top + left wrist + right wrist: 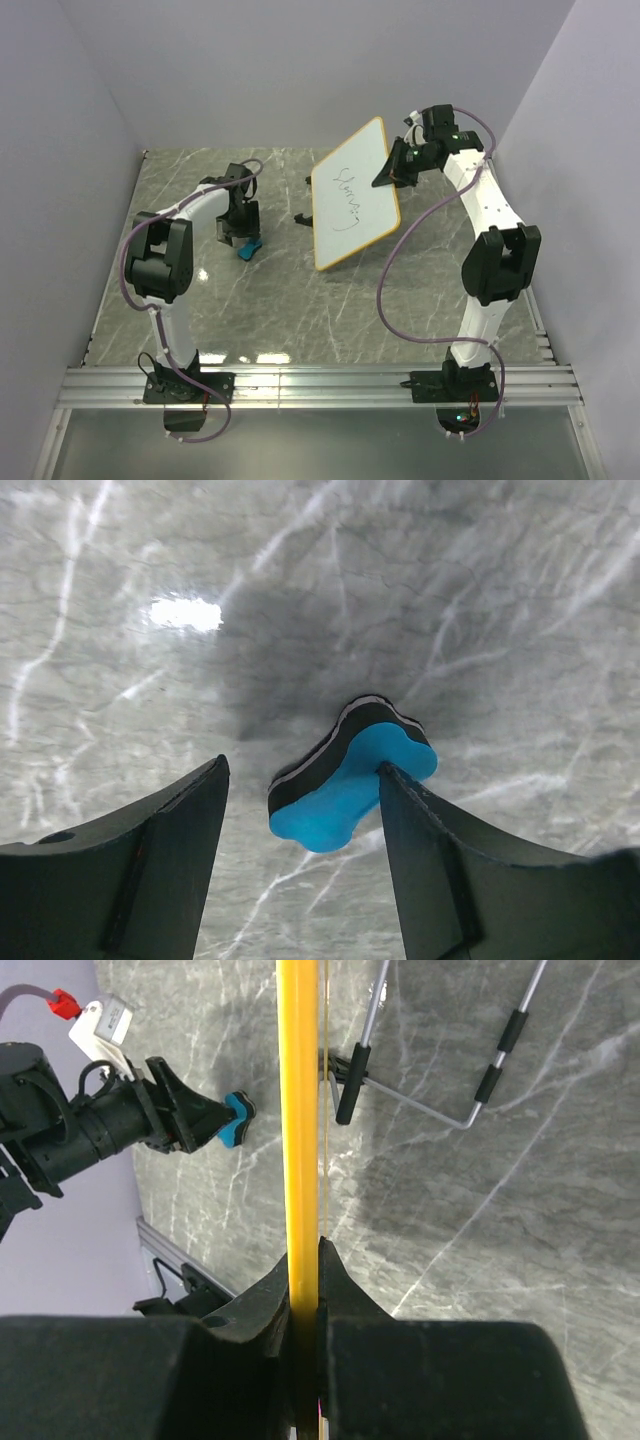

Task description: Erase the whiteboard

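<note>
The right hand (305, 1260) is clamped tight on the orange-yellow rim of the whiteboard (355, 200) and holds it up off the table (280, 300), tilted, over the far middle, with its face turned towards the left arm. Black scribbles (350, 195) run across the white face, so none of the wiping looks done. Behind the board on the table lies a bent wire stand (420, 1075) with black grips, apart from it. The left hand (300, 780) is down low at the table with its jaws spread wide, holding nothing, and the blue bone-shaped eraser (345, 775) lies flat on the marble between them. One finger (440, 860) looks to be touching the eraser's blue side or just beside it, while the other stands clear. I'd say the step in hand is picking up the eraser, and the board is already presented for wiping. The next move calls for closing the left hand squarely across the eraser's narrow waist so it doesn't twist or squirt out. Then it has to be lifted and carried right to the board, its dark felt side set flat on the scribbles, while the right hand braces the board against the push.
</note>
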### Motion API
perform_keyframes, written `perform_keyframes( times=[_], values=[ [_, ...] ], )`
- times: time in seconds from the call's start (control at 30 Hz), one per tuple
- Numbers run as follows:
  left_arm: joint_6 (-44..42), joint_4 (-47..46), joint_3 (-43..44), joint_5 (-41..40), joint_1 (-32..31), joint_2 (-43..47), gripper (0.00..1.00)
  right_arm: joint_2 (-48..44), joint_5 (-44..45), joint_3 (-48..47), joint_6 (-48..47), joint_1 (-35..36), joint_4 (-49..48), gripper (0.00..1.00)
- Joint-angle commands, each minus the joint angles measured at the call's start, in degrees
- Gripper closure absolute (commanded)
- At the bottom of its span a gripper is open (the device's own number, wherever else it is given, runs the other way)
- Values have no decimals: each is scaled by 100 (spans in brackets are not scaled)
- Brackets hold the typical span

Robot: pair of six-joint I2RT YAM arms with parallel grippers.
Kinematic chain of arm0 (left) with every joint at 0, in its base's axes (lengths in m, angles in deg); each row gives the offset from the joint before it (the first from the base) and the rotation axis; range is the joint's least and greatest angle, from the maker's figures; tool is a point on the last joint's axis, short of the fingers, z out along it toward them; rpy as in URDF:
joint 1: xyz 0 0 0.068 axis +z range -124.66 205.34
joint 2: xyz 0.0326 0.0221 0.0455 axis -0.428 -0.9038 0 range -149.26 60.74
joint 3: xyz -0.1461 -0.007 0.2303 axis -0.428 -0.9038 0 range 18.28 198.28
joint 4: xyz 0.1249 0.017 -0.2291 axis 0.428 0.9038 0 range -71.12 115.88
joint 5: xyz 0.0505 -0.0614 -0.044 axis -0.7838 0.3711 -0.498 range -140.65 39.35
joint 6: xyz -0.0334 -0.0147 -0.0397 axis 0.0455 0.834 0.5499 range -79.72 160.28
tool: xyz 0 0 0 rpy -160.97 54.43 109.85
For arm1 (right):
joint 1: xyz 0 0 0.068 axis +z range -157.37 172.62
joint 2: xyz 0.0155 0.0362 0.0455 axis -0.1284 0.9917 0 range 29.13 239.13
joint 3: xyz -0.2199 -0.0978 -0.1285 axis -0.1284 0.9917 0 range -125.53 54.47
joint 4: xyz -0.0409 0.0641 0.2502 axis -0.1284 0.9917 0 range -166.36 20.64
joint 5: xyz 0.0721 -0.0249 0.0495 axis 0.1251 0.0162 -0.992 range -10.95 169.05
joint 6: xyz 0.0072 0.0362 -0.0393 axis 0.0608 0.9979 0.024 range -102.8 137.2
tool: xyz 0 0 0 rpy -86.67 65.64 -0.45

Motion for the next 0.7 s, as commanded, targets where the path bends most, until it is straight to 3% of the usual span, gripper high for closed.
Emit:
perform_keyframes(
  times=[0.0, 0.4, 0.67],
  values=[
    [106, 61, -291, 479, -50, 23, 33, -541, -53, 47, -138, -19, -128, 100],
    [282, 413, 226, 435, -50, 58, 27, -629, -35, 196, -182, -36, -128, 100],
    [212, 308, 324, 637, -76, 558, 24, -637, -35, 249, -200, -19, -119, 100]
  ],
)
